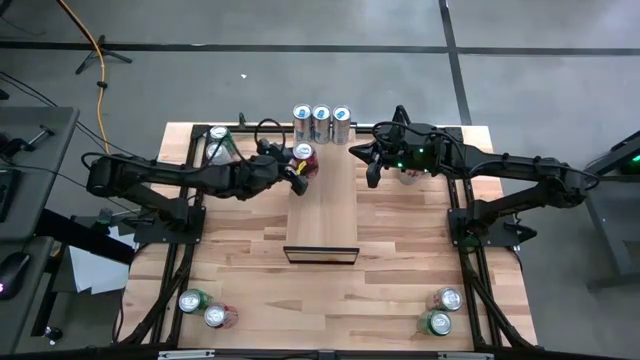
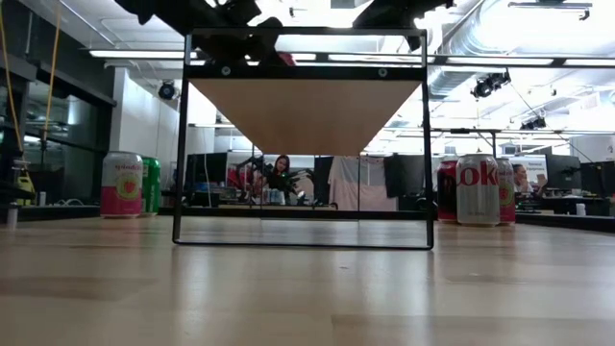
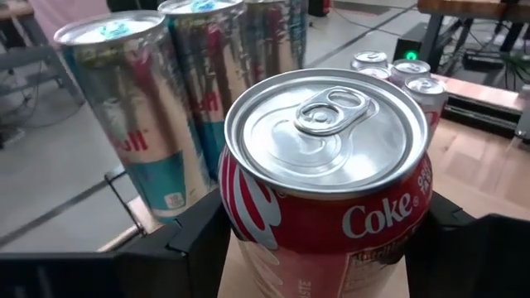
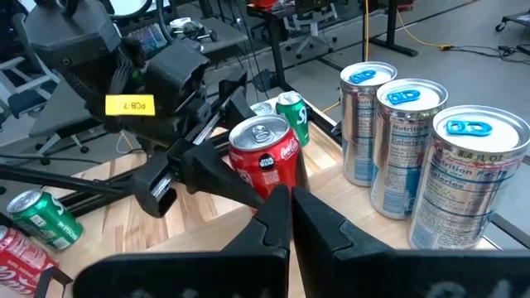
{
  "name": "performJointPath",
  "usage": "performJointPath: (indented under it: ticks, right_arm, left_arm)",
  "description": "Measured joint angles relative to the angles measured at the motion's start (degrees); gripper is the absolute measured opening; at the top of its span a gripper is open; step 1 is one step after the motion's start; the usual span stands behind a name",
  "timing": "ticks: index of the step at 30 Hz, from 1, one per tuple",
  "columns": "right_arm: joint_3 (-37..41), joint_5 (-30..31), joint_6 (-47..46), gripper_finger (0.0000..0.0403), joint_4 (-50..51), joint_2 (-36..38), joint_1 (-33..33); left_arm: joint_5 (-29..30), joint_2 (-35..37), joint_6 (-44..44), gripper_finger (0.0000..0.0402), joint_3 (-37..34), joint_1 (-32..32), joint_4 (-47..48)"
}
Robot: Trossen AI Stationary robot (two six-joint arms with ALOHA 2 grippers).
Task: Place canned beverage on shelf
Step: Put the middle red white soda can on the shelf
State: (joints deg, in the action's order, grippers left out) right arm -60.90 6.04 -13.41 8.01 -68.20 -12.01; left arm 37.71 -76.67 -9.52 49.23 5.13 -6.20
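- Fingers of your left gripper were clamped on either side of the red Coke can, one dark finger each side in the left wrist view, can upright with its pull tab up.
- Your can sat at the upper-centre of the high view, over the far end of the shelf, at its left edge. I couldn't tell whether it rested on the wood or hung just above it.
- Three tall silver cans stood in a row just above it in the frame, at the shelf's far end; nearest one was close beside the Coke can in the left wrist view.
- Your right gripper had its fingers pressed together with nothing between them, tips aimed at the Coke can and close in front of it. In the high view it hung right of the shelf, upper centre-right.
- Shelf ran down the middle of the wooden table, dark frame at its lower end.
- Low view: shelf underside seen through the frame, a pink can at left, a silver Coke can at right.
- Spare cans lay at the table's lower left and more at lower right in the high view.
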Motion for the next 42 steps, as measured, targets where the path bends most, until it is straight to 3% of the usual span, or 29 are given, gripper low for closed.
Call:
performJointPath:
  ticks: [15, 23, 32, 35, 42]
  right_arm:
    - [0.0, 0.0, 0.0, 0.0, 0.0, 0.0, 0.0]
    - [0.0, 0.0, -1.1, 0.0, 0.0, 0.0, 0.0]
    - [0.0, 0.0, -2.6, 0.0, 0.0, 0.0, 0.0]
    - [0.0, -0.3, -3.2, 0.0, 0.0, 0.0, 0.0]
    - [0.0, -0.5, -4.6, 0.0, 0.1, 0.0, 0.0]
  left_arm:
    - [-2.9, 0.5, 5.1, 0.0308, 0.0, 0.0, -1.5]
    - [-6.1, 5.9, 10.0, 0.0321, 3.1, 0.9, 2.4]
    - [-37.5, 11.2, 12.0, 0.0321, 3.9, 14.4, 10.9]
    - [-43.4, 11.3, 15.3, 0.0321, 3.9, 19.5, 11.0]
    - [-69.3, 7.5, 17.9, 0.0321, 3.8, 29.3, 10.8]
